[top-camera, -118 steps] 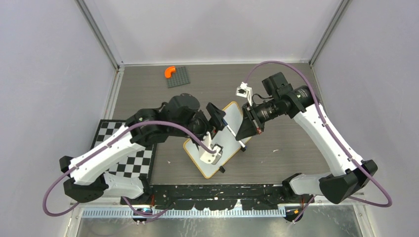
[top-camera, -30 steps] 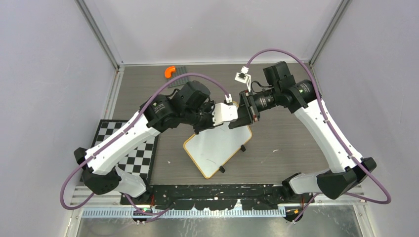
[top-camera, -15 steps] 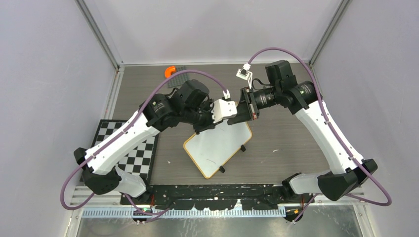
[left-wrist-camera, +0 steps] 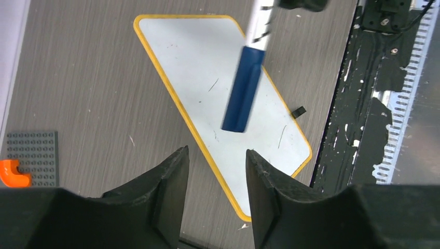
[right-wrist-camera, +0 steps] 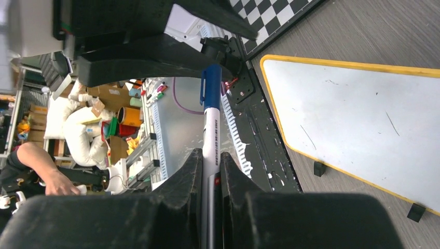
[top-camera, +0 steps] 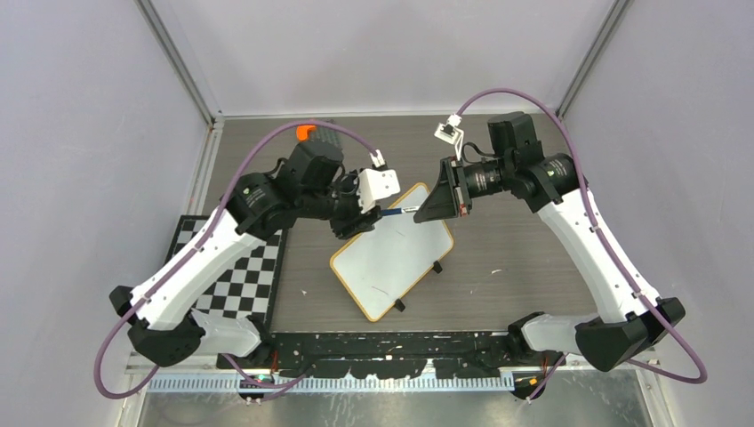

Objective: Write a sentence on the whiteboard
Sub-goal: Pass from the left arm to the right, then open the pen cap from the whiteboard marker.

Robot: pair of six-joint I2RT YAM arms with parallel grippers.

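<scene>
Grey wood-grain tabletop. At lower left of the top view lies a flat black-and-white checkerboard mat. At centre lies the small white rectangular whiteboard with a yellow-tan rim, rounded corners and small black clip feet. It is flat and skewed diagonally, its glossy face carrying only a few thin dark stray strokes.

Above its far end, the matte black right gripper is clamped tight on a slim white-barrelled marker with a blue cap. The cap is on and points left. The black left gripper has its fingers spread to a moderate gap with nothing between them. The left wrist view shows the cap end just ahead of the fingers, apart from them.

At the far upper left are a dark grey studded plate and an orange curved plastic piece.

Half a second ago the left gripper was up against the right one at the marker. Now it is pulled back left with a gap between them. The whiteboard is unmoved.
</scene>
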